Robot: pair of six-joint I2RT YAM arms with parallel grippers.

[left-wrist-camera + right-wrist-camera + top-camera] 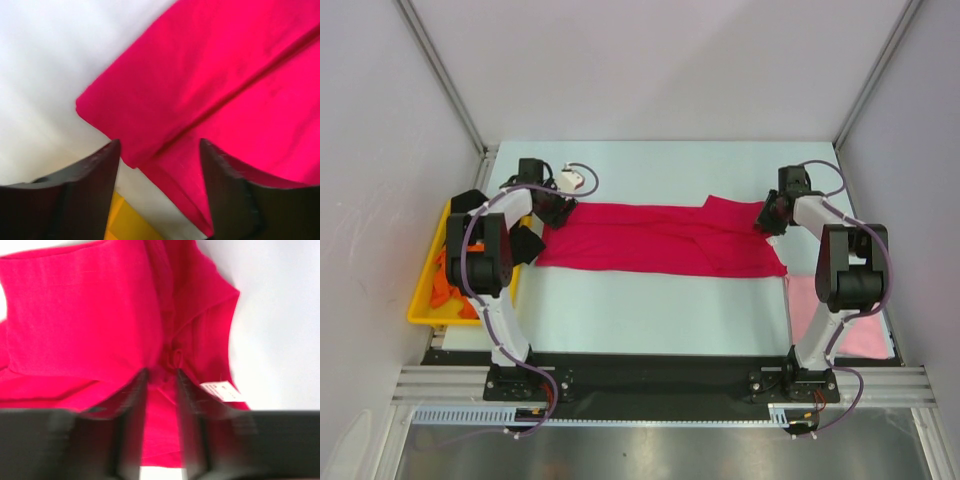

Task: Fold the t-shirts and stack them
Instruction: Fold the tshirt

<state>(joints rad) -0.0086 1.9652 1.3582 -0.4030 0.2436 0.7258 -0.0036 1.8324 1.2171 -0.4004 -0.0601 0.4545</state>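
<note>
Crimson red soft cloth t-shirt (650, 240) lies on the pale table (650, 310) as a long folded band, and it stretches from the left gripper (555, 207) to the right gripper (767, 218), one at each end.

In the left wrist view the left gripper (160, 167) has its two dark fingers (90, 192) wide apart. The rounded corner of the red band lies between them and just ahead of the tips, flat on the table, and neither finger presses it. Below the gap, between the fingers, a piece of the yellow plastic tray (122, 222) shows.

In the right wrist view the right gripper (160, 390) has its fingers (127, 430) only a little apart, with a narrow gap. Red cloth shows in this gap and a small pucker of cloth sits just ahead of the tips. The view is blurred, so it is not possible to tell if the pads touch the cloth. A small white label (220, 390) lies on the shirt just to the right of the fingers.

Well behind the left fingers, beside the left arm, the tray (425, 315) holds the orange t-shirt (445, 285) and a lump of black cloth (468, 200) at its far end. Behind the right fingers, near the right arm's base, the pale pink t-shirt (865, 340) lies flat.
</note>
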